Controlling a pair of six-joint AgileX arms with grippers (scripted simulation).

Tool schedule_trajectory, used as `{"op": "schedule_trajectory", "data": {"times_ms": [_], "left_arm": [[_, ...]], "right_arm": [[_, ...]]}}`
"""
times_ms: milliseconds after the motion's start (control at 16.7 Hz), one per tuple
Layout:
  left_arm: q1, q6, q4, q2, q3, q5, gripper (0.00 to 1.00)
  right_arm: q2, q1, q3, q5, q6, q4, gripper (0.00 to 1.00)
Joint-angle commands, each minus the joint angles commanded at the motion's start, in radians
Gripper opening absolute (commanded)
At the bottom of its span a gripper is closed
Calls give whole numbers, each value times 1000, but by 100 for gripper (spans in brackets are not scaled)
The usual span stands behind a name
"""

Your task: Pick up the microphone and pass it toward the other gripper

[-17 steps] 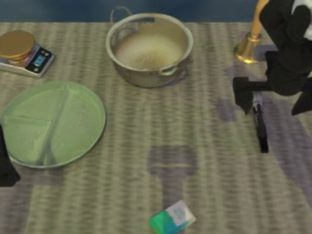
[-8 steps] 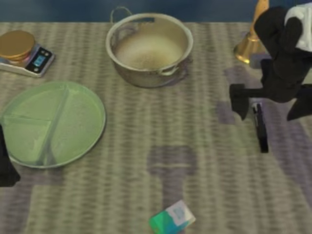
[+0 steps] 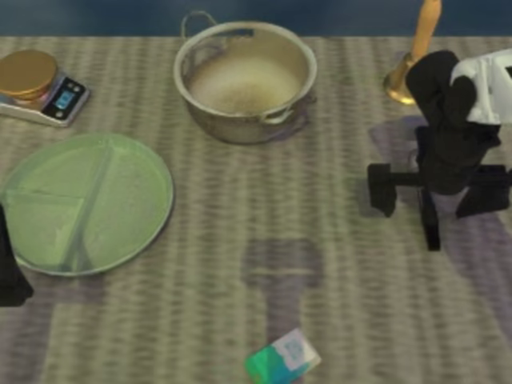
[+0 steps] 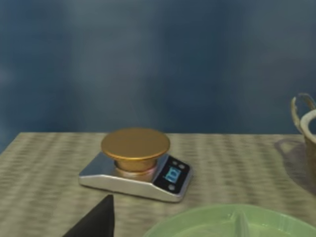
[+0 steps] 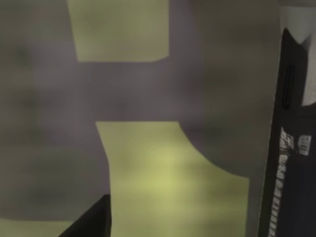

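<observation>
The microphone lies on the table at the right, its slim black handle pointing to the front edge. Its head end is hidden under my right arm in the top view. My right gripper hangs open right above it, one finger on each side of the handle, with a wide gap. The right wrist view shows the black handle running along one side and one finger tip well apart from it. My left gripper is parked at the table's left edge, open and empty.
A brass bell with a wooden handle stands just behind my right arm. A steel pot sits at the back centre, a green divided plate at the left, a kitchen scale at the back left, a small green box at the front.
My right arm has swung forward off the bell, so its open fingers now straddle the microphone's handle. The microphone and the left arm have not moved.
</observation>
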State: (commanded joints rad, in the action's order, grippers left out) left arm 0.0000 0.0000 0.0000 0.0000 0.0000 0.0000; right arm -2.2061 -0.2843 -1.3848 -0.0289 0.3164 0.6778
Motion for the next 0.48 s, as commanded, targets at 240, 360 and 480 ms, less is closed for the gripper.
{"op": "schedule_trajectory", "data": {"times_ms": [240, 360, 480], "left_arm": [[0, 0, 0, 0, 0, 0, 100], [0, 0, 0, 0, 0, 0, 100], [0, 0, 0, 0, 0, 0, 100]], "right_arm": [[0, 0, 0, 0, 0, 0, 92], [0, 0, 0, 0, 0, 0, 77], [0, 0, 0, 0, 0, 0, 62]]}}
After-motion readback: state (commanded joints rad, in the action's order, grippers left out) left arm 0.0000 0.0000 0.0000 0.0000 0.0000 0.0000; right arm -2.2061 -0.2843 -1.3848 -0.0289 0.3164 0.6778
